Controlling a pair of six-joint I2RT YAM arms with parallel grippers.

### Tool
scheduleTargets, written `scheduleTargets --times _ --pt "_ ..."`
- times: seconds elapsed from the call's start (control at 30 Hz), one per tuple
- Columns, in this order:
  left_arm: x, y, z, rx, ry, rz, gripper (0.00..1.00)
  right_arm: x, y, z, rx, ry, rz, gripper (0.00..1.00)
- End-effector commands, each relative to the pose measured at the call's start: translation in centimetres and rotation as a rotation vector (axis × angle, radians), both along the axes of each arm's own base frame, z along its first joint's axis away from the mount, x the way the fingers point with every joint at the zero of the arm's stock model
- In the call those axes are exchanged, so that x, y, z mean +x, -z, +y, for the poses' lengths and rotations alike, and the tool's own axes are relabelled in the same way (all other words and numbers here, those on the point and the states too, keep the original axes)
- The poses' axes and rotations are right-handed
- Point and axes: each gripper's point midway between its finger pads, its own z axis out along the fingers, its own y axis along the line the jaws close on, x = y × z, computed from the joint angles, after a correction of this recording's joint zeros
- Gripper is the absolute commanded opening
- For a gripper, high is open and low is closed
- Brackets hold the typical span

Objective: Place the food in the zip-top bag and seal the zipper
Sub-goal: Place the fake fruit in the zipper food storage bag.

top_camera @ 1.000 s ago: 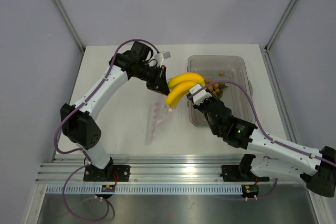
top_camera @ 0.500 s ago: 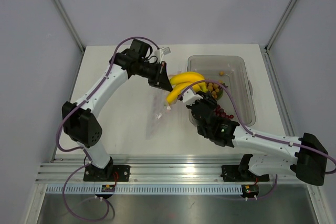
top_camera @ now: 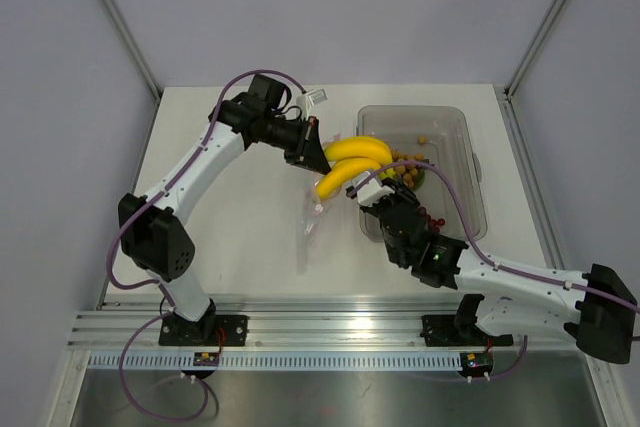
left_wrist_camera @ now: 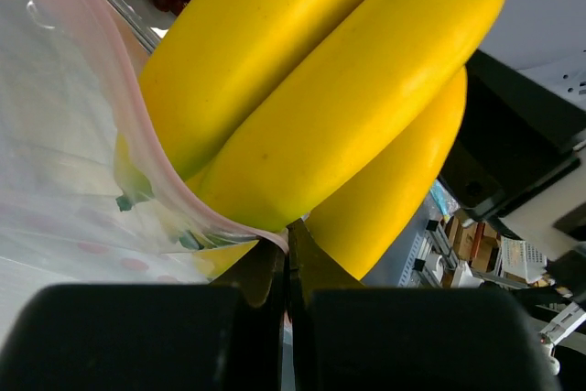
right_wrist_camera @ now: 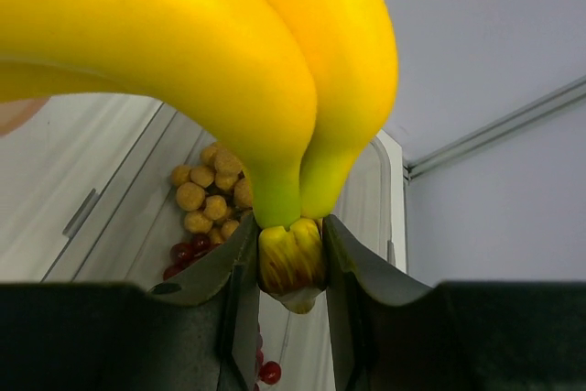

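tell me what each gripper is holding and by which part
Right gripper holds the bananas by the stem end. Left gripper is shut on the bag, pinching its pink zipper edge at the mouth.

Left claw (top_camera: 312, 150) has drawn back slightly toward the far side. Zip-top bag (top_camera: 309, 209) still hangs from that claw as a narrow fold. Right arm has swung its elbow slightly inward behind the right claw (top_camera: 374, 183). Grapes (top_camera: 430, 216), covered before, now show just right of that claw.
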Motion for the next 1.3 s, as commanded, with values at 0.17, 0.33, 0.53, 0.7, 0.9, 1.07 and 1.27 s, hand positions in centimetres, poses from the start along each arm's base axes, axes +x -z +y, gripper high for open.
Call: scheduleTargets --times 0.17,0.33,0.53,0.7,0.9,1.07,1.27 --pt "-0.7 -3.6 -1.9 -0.121 0.076 -0.018 0.0 -0.8 1.5 3.0 0.009 -0.176 -0.02 0.0" --pt "-0.6 -3.1 -1.9 -0.117 0.074 -0.007 0.0 -1.3 -0.6 1.7 0.037 -0.17 -0.077 0.0" --pt "-0.5 -3.3 -2.1 -0.134 0.07 0.005 0.0 -1.2 -1.2 0.5 -0.111 -0.147 -0.105 0.0" --pt "-0.4 -4.2 -2.3 -0.151 0.075 0.009 0.0 -0.9 -0.5 1.1 -0.186 -0.155 -0.089 0.0" --pt "-0.5 -4.5 -2.2 -0.151 0.074 0.006 0.0 -0.6 1.0 1.4 -0.255 -0.154 -0.064 0.0" --pt "-0.7 -4.1 -2.2 -0.149 0.076 0.019 0.0 -0.1 1.9 1.3 -0.398 -0.12 -0.076 0.0" --pt "-0.6 -4.5 -1.6 -0.154 0.07 0.003 0.0 -0.6 2.7 0.0 -0.412 -0.103 -0.071 0.0"
